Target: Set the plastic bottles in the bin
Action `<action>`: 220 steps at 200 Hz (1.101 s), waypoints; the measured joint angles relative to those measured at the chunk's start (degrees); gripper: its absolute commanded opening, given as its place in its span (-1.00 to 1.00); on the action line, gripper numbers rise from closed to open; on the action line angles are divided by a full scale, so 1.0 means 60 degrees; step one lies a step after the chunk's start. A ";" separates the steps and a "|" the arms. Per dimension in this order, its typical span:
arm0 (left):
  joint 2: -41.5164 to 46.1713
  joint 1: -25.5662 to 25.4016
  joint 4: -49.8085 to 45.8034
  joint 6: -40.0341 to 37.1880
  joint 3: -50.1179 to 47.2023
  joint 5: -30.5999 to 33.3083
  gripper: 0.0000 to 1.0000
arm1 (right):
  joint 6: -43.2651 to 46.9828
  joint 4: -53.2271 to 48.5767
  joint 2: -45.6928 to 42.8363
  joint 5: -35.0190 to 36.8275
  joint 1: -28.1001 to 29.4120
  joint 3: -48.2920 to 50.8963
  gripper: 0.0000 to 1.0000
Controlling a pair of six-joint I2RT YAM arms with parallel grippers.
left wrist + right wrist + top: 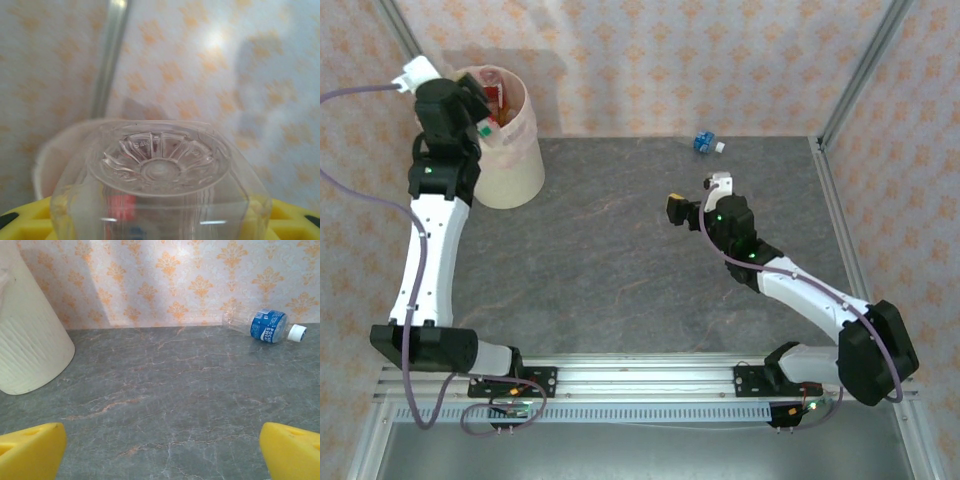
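L gripper point(160, 227) sits above the bin point(505, 150), over its near-left rim. Its yellow fingers point(292, 220) are pinched on a clear bottle point(160, 165) from both sides. Bottle's ribbed base faces the wrist cam, w/ a red patch showing thru its wall. Bin rim is just behind and below it in the left wrist view.

Inside the bin, at the far side, lie red-label bottles point(495, 90); can't tell how many.

R gripper point(161, 452) is well to the right of the bin, well above the grey marbled tabletop point(165, 390). Fingers are spread wide w/ nothing between them, and it points toward the back wall point(175, 285).

One blue-label bottle point(265, 326) lies on its side far right of the bin, against the foot of the back wall. Its white cap point(298, 333) points away from the bin. It's well apart from the R gripper.

Bin stands upright at the back-left of the tabletop.
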State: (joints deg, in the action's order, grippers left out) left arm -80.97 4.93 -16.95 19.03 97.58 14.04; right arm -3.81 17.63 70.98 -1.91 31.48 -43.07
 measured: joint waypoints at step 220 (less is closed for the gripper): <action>-0.5304 0.2259 -0.2823 0.0255 0.5162 -0.1355 0.04 | -0.0430 -0.0007 -0.0219 0.0940 -0.0004 0.0200 0.98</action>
State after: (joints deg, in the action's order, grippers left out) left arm -112.79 18.48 -33.89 20.56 128.55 5.91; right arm -6.39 17.58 69.67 3.73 31.46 -41.87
